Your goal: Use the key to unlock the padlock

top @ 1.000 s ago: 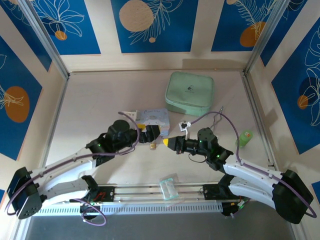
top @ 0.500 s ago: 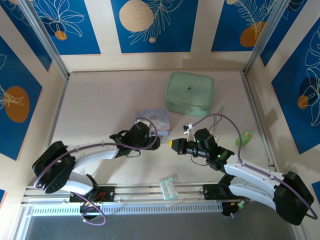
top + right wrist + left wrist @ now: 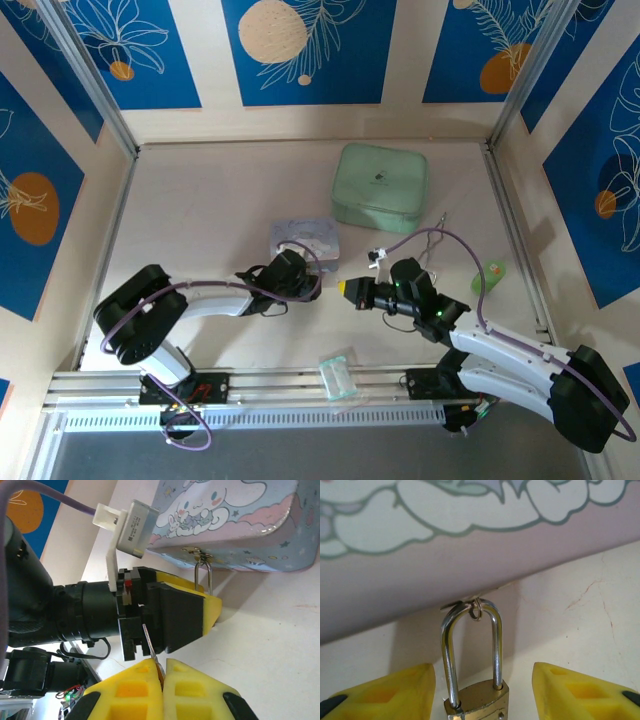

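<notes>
Currently, top view: left end effector (image 3: 296,283) sits low at the near side of the pastel tin (image 3: 305,236), and the right end effector (image 3: 347,288) is just beside it, pointing in. The tabletop (image 3: 200,210) is pale and matte, with a mint pouch (image 3: 380,185) behind the tin and a clear packet (image 3: 338,375) by the near rail. Blue leaf-print wall panels (image 3: 300,50) box the cell in. Left wrist: the padlock (image 3: 479,701) stands between the yellow fingers (image 3: 390,692) with a gap on each side, so the jaws are half-wide and hold nothing. Its shackle (image 3: 447,645) hangs from a small ring (image 3: 476,611) at the tin's base. I'd clamp on the brass body, not the shackle, and keep it square so it can't swing on that ring. Right wrist: the jaws are pinched tight on the key (image 3: 149,640), its blade poking toward the left end effector. Keyhole isn't visible, so can't tell alignment. I'd steady the lock first, then line the blade up with the keyway and feed it in slowly.
</notes>
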